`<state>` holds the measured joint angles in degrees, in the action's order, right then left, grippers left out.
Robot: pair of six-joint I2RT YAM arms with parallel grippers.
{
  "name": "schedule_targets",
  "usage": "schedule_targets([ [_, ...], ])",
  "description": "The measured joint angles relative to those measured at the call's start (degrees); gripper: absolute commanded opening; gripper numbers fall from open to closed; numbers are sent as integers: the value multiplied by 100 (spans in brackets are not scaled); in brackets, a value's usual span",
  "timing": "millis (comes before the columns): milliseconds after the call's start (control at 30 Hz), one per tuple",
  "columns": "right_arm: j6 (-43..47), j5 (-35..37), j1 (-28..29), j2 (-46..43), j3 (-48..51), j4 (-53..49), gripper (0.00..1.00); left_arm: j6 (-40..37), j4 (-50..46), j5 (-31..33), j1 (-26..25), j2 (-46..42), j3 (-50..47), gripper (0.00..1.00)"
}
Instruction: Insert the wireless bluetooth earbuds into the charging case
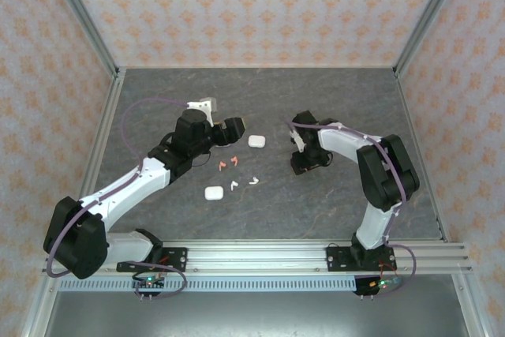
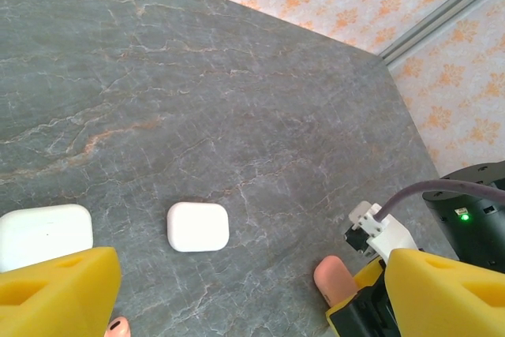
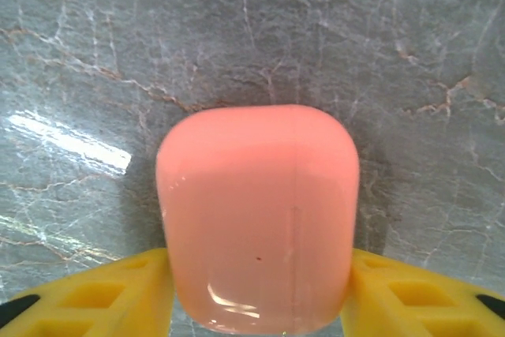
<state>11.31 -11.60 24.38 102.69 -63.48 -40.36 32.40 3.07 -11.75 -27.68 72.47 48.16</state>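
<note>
Two coral-pink earbuds [image 1: 229, 164] and two white earbuds [image 1: 244, 182] lie loose on the grey table [image 1: 331, 100], between the arms. My right gripper [image 3: 257, 293] is shut on a coral-pink charging case [image 3: 257, 211], a yellow finger pressed to each of its sides just above the table. The right gripper [image 1: 303, 160] stands right of the earbuds. My left gripper [image 2: 248, 309] is open and holds nothing, its yellow fingers [image 2: 55, 290] far apart. A shut white case [image 2: 197, 226] lies ahead of it. The left gripper [image 1: 235, 129] hovers beside that white case [image 1: 256, 140].
Another white case [image 1: 213, 192] lies near the white earbuds. A further white case [image 2: 43, 234] shows at the left edge of the left wrist view. The pink case [image 2: 338, 280] in the right gripper appears there too. Patterned walls [image 1: 252, 5] ring the table.
</note>
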Motion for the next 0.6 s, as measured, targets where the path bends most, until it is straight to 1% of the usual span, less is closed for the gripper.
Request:
schedule_targets([
  [167,96,59,55,-9,0,24,41,-164,-70,24,11,-111,-2,87],
  [333,234,317,173,-232,201,264,38,-245,-90,-66,138,-361,-103,87],
  [433,358,507,286,-592,439,544,37,-247,-98,-321,278,-455,-149,87],
  [600,627,710,767,-1648,828,1093,37,-297,-116,-1082,459,-560,-249,84],
])
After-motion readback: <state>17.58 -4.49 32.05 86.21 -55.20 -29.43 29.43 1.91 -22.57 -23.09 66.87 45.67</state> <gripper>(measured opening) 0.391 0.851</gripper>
